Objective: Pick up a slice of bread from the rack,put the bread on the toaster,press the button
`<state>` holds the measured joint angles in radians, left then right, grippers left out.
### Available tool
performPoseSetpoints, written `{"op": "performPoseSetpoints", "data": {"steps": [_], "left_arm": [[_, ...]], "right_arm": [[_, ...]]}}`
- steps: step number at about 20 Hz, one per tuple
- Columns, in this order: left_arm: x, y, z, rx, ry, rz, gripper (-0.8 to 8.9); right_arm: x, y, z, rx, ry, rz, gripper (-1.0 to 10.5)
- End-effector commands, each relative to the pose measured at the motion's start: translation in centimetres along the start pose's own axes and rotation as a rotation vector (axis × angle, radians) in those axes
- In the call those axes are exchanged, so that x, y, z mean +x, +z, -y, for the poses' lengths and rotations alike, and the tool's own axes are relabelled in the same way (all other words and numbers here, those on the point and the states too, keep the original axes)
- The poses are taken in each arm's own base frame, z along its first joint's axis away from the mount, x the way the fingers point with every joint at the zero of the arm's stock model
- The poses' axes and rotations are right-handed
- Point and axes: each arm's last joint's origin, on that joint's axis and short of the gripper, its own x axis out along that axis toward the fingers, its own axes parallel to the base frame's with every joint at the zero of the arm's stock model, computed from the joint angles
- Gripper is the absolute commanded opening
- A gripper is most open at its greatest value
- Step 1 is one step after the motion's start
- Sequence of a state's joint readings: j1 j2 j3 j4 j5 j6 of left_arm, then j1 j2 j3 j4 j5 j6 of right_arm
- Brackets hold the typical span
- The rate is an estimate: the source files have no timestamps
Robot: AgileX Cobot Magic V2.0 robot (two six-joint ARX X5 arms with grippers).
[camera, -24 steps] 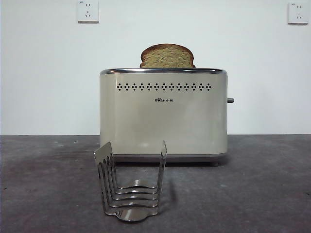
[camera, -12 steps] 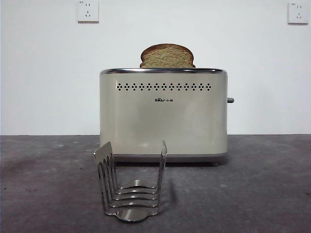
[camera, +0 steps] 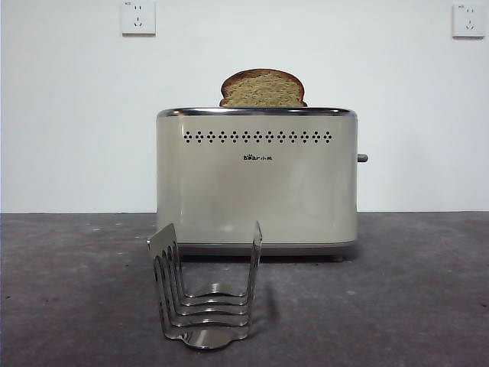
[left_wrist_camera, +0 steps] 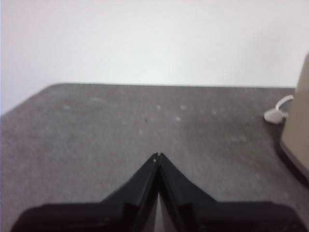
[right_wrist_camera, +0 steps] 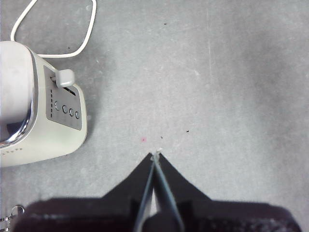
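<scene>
The slice of bread (camera: 263,89) stands upright in the top of the cream toaster (camera: 257,180), its rounded brown crust above the chrome rim. The silver rack (camera: 205,294) stands empty in front of the toaster. The grey button (camera: 362,158) sticks out of the toaster's right side. The right wrist view shows the button (right_wrist_camera: 65,78) on the toaster's (right_wrist_camera: 29,111) narrow end. My right gripper (right_wrist_camera: 156,155) is shut and empty, above bare table beside that end. My left gripper (left_wrist_camera: 158,156) is shut and empty over bare table, with the toaster's edge (left_wrist_camera: 298,121) to one side.
Two white wall sockets (camera: 138,17) (camera: 467,20) are on the wall behind. A white power cord (right_wrist_camera: 58,34) loops on the dark grey table behind the toaster; its plug end (left_wrist_camera: 276,113) shows in the left wrist view.
</scene>
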<state>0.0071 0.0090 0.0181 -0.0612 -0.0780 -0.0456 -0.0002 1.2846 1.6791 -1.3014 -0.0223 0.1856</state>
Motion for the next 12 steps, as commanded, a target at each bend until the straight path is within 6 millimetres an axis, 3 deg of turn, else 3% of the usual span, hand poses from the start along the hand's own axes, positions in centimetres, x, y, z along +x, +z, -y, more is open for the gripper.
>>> {"op": "performPoseSetpoints", "data": {"steps": [1,12], "left_arm": [[0.03,-0.82,0.09,0.033,-0.057,-0.059,-0.03],[0.02,-1.4,0.26,0.042,-0.124,-0.122,-0.03]], "right_arm": [[0.08,0.07,0.0,-0.008,-0.005,0.0,0.0],[0.08,0.07,0.0,-0.008,-0.005,0.001,0.0]]}}
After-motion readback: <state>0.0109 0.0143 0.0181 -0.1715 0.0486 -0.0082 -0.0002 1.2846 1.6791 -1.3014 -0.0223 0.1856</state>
